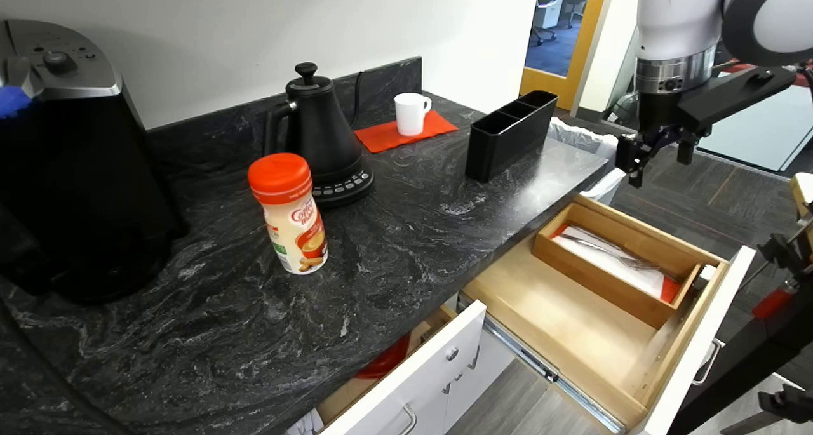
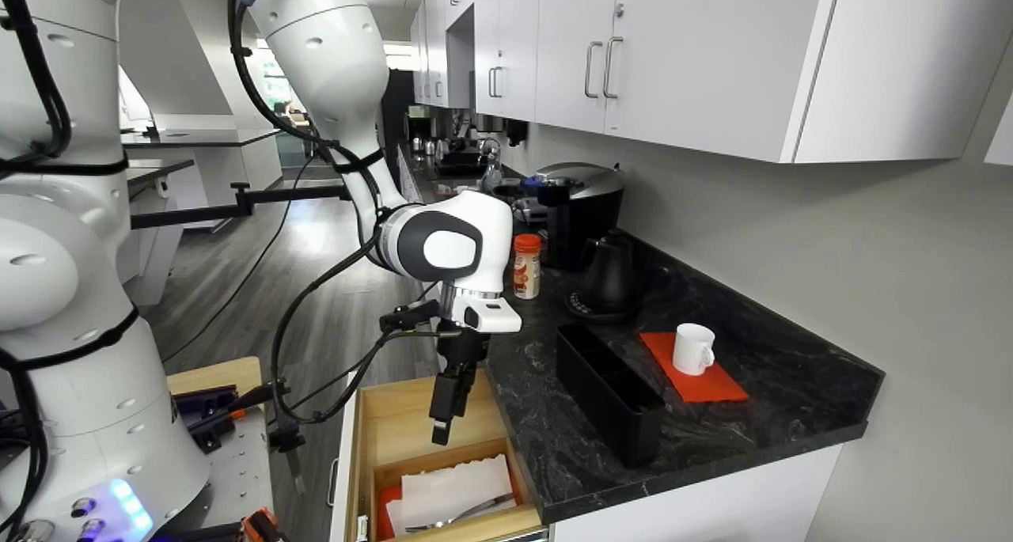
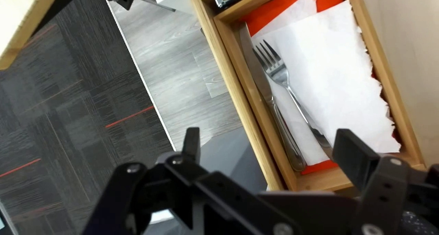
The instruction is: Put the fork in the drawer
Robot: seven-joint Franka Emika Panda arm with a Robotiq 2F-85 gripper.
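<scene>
The fork (image 3: 295, 100) lay in the drawer (image 1: 559, 292), so placement appeared complete; the gripper (image 3: 269, 144), jaws wide apart and empty, stood clear, with at most retraction left.

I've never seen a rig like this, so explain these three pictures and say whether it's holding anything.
The machine is a robot arm with a two-fingered gripper. Two pictures come from cameras outside it; the third, from its wrist, looks past the gripper into an open drawer. There, in a wooden compartment, a fork lies on white paper beside a knife. On the dark counter stand a black appliance, a creamer bottle, a black kettle, a black holder and a white mug on an orange sheet. The gripper is open and empty.
</scene>
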